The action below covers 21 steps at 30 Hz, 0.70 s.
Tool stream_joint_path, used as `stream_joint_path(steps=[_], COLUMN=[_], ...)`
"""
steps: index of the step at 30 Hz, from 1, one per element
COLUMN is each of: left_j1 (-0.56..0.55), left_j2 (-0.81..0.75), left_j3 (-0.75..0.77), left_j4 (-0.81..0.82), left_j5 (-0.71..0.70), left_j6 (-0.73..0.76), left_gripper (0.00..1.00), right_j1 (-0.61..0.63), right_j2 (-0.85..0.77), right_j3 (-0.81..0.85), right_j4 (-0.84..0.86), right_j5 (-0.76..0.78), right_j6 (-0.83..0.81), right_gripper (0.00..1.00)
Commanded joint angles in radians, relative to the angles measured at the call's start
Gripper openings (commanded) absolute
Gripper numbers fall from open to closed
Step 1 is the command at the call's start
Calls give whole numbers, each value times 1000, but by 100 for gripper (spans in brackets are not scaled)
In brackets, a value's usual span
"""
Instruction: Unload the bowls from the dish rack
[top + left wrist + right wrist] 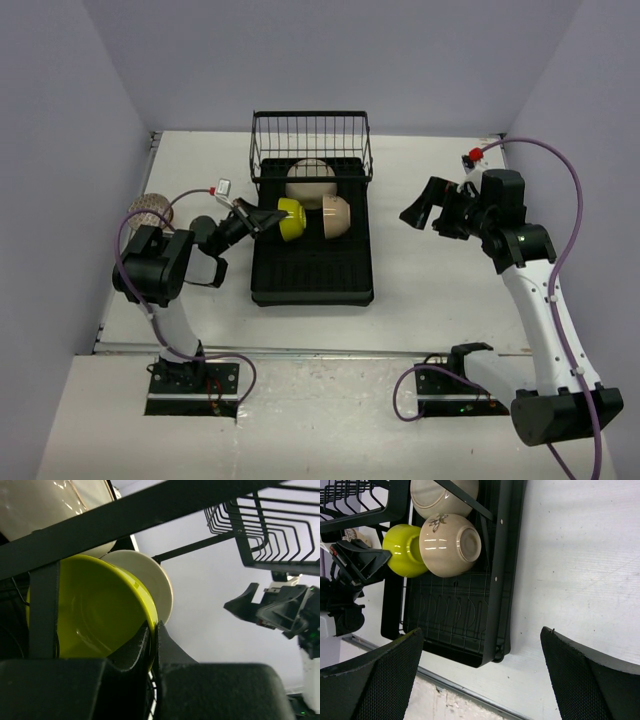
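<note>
Left jaws pinch rim of yellow bowl (291, 219) in dish rack (310, 278). Right jaws spread wide above counter (430, 275).

readable text: none in any view
white tag (222, 186) by the left arm: too small to read
beige bowl (449, 544): small dark leaf drawing near the rim, no letters or numbers
dish rack (501, 575): no visible brand mark

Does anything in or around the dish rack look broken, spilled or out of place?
Nothing stands out. The lime-yellow bowl, flowered cream bowl and larger cream bowl rest tilted in the dish rack, none visibly broken; nothing is spilled.
</note>
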Motion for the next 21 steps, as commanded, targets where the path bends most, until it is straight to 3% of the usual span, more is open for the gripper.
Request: stream_joint_path(steps=[1,21], left_j1=[30,30], left_j2=[75,-1], left_j3=[-46,-34], left_j4=[344,367], left_j5=[65,41], left_j6=[-99,-190], left_gripper=[0,0], right_j1=[5,5], right_j2=[-13,8], right_j3=[-2,31], right_j4=[12,5], right_j5=[19,16], right_j6=[-14,-18], right_gripper=[99,99])
